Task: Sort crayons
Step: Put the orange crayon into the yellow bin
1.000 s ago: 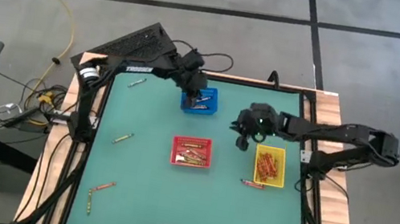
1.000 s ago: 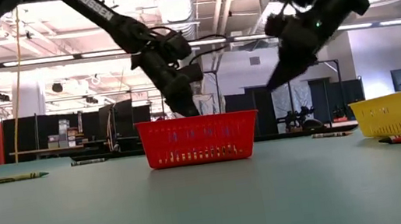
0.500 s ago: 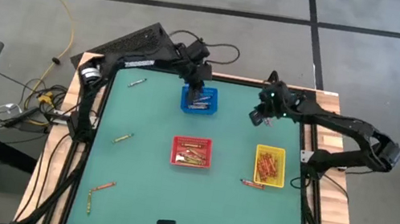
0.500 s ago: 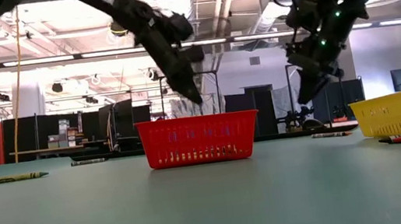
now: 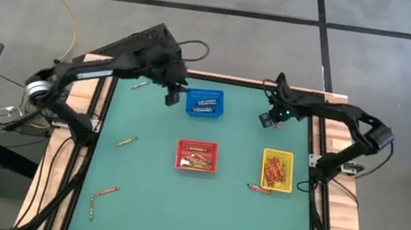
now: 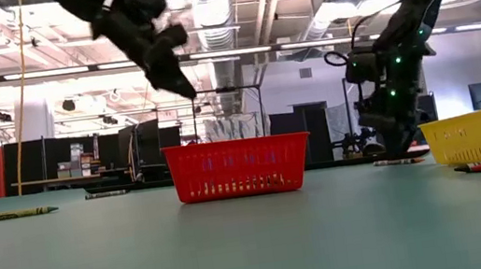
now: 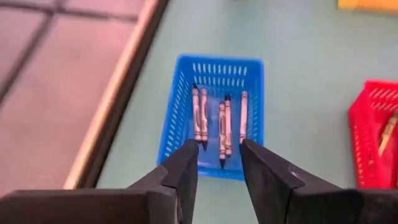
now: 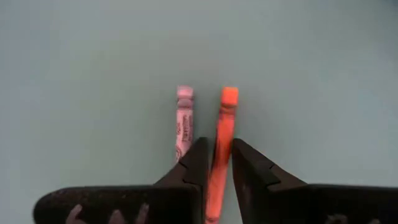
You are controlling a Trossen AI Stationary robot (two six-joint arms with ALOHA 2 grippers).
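My left gripper hangs open and empty just left of the blue basket, which holds several crayons. My right gripper points down near the table's far right and is low over it. It stands open, with a finger on either side of an orange crayon that lies flat on the table. A pale pink crayon lies right beside the orange one. The red basket and the yellow basket each hold several crayons. Loose crayons lie at the left and near the yellow basket.
More loose crayons lie at the far left and the near left. The blue basket stands near the far edge, the yellow one toward the right and the red one mid-table, nearest in the low view. The table's raised wooden border runs close by my right gripper.
My left gripper has risen out of the blue basket and drawn back toward the table's left edge. My right gripper has swung from beside the yellow basket toward the far edge, tipped to point down, and sunk over the orange crayon.
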